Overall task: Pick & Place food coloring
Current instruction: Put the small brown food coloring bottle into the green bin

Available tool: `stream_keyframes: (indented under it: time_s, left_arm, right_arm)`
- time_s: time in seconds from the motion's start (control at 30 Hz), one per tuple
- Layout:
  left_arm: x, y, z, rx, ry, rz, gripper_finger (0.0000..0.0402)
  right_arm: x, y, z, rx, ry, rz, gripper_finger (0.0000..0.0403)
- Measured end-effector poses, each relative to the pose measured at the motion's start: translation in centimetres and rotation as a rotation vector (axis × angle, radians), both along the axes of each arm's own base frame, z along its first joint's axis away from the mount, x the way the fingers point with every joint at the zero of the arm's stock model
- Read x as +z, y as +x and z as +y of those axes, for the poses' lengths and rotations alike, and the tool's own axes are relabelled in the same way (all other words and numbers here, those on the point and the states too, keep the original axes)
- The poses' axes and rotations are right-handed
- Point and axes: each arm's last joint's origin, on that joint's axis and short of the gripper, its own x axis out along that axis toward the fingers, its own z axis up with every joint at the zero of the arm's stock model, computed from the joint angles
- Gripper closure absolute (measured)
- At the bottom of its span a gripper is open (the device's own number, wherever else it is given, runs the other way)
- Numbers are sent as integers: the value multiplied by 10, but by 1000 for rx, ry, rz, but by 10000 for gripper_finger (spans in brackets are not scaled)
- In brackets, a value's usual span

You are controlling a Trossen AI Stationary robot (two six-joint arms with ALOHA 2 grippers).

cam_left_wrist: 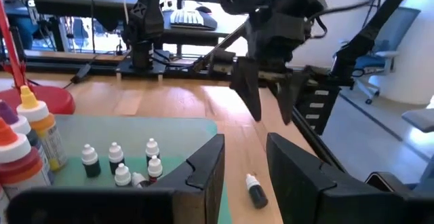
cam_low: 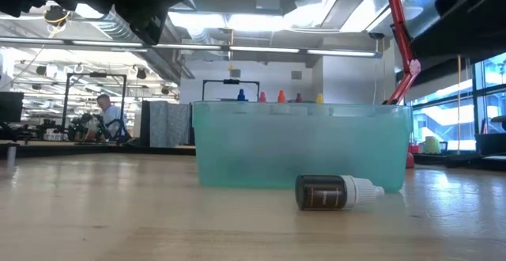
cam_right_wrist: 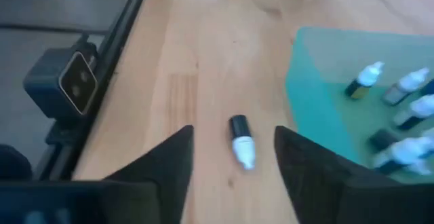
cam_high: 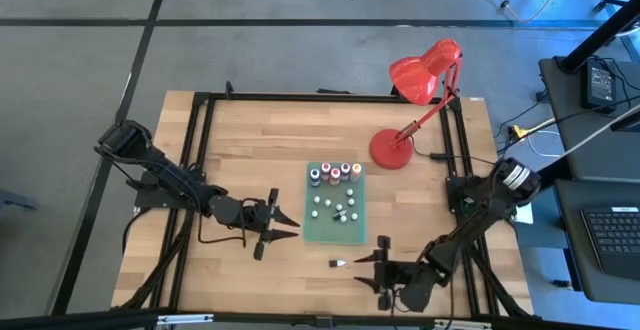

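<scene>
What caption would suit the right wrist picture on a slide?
Right gripper with open fingers above a dark, white-capped food coloring bottle lying on the wooden table, beside the green bin.

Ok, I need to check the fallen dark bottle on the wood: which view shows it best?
The low view: the dark bottle lies side-on, pale cap clear. The right wrist view shows it between the fingers, blurred; the left wrist shows it small; the high view, a speck.
</scene>
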Motion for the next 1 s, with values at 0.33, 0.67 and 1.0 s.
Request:
stream_keyframes:
  time_s: [0.33, 0.67, 1.0]
  left_arm:
    - [0, 0, 0, -12, -27, 6, 299]
    - [-2, 0, 0, -11, -19, 17, 298]
    - [-2, 0, 0, -11, -15, 23, 295]
  right_arm:
    - [-38, 13, 2, -56, 25, 1, 135]
    - [-73, 33, -8, -96, 17, -6, 141]
    - [-88, 40, -13, -94, 59, 19, 142]
